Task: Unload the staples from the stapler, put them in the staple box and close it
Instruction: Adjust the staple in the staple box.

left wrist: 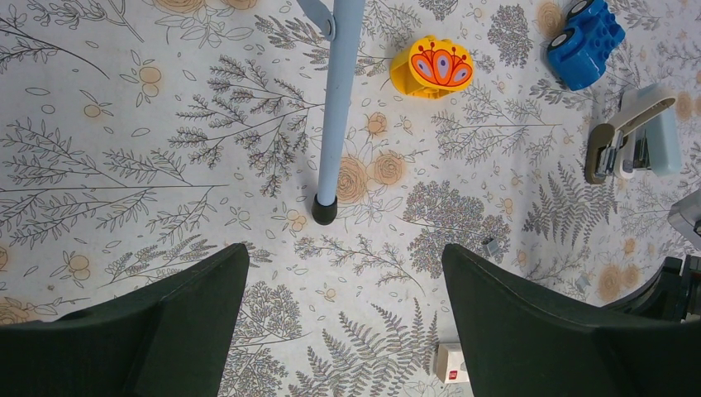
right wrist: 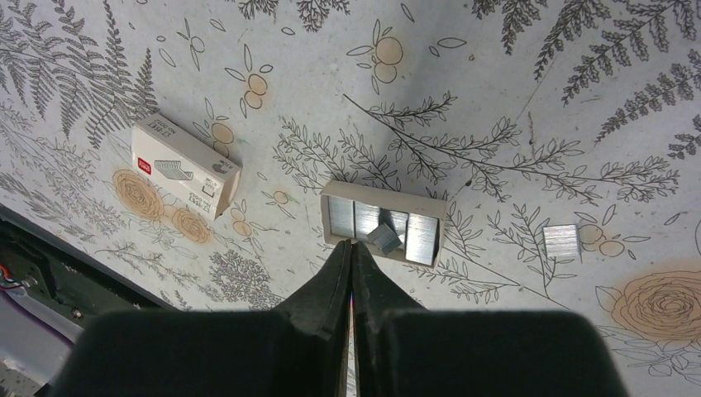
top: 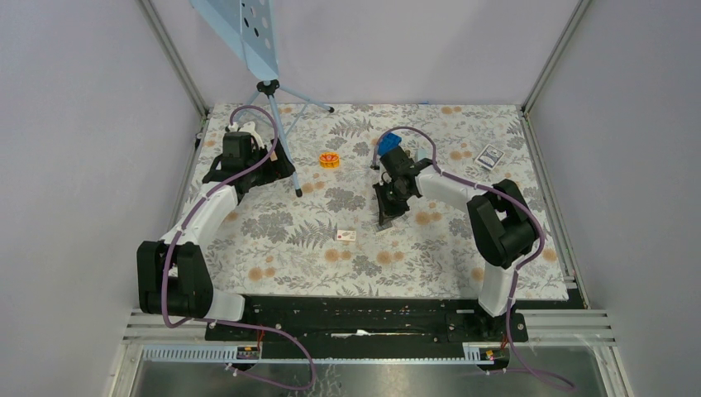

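Observation:
The stapler [left wrist: 632, 132], pale blue-grey, lies hinged open at the right of the left wrist view. A short silvery strip of staples [right wrist: 562, 242] lies loose on the floral cloth. Another strip [right wrist: 383, 237] sits tilted inside a small open tray [right wrist: 384, 202] of staple blocks. My right gripper [right wrist: 353, 246] is shut, its tips right at the tray's near wall with nothing visible between them. A tiny grey strip [left wrist: 491, 246] also lies on the cloth in the left wrist view. My left gripper [left wrist: 345, 273] hangs open over bare cloth, far left of the stapler.
The small white box [right wrist: 186, 165] with an orange mark lies left of the tray. A yellow toy and a tripod leg [left wrist: 335, 107] stand near the left arm, a blue toy by the right arm. A card [top: 490, 155] lies at the back right.

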Available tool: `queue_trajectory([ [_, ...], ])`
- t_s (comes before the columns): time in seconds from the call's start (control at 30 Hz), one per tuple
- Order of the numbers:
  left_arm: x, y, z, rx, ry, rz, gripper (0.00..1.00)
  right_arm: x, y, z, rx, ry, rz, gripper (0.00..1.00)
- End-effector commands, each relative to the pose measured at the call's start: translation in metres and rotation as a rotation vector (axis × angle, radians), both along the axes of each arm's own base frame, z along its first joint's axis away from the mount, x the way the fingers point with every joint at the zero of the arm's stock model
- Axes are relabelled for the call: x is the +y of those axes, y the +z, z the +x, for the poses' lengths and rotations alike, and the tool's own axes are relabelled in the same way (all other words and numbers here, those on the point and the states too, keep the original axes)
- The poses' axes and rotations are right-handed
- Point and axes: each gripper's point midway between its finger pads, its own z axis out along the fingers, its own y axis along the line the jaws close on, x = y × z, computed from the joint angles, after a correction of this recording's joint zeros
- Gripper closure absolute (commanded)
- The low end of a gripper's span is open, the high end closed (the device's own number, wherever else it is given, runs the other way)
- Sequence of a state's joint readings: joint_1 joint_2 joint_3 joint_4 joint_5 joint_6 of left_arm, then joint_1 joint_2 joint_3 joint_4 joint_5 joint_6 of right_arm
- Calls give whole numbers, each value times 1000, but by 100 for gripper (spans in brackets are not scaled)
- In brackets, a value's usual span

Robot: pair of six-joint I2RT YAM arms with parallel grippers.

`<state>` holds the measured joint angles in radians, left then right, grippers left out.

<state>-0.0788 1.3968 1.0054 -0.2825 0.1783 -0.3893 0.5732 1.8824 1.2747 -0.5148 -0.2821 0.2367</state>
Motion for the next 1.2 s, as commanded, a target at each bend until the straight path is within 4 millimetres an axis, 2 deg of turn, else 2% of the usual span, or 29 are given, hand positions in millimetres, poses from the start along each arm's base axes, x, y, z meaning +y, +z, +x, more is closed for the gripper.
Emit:
queue_trajectory([
  [0.0, -2, 10, 8, -51, -17, -4, 9, 4, 31, 8, -45, -9, 45, 96],
  [0.23, -3, 9, 7, -49, -17, -6, 9, -1, 29, 8, -49, -13, 18, 95],
  [0.33, -3, 10, 7, -50, -20, -8, 9, -6, 25, 11, -58, -28, -13, 80],
  [0.47, -3, 9, 8, -49, -19, -8, 9, -4, 23, 14, -62, -38, -14, 72],
  [1.17, -4, 9, 8, -49, -21, -11, 9, 4, 0, 12, 11, -24, 9, 79],
])
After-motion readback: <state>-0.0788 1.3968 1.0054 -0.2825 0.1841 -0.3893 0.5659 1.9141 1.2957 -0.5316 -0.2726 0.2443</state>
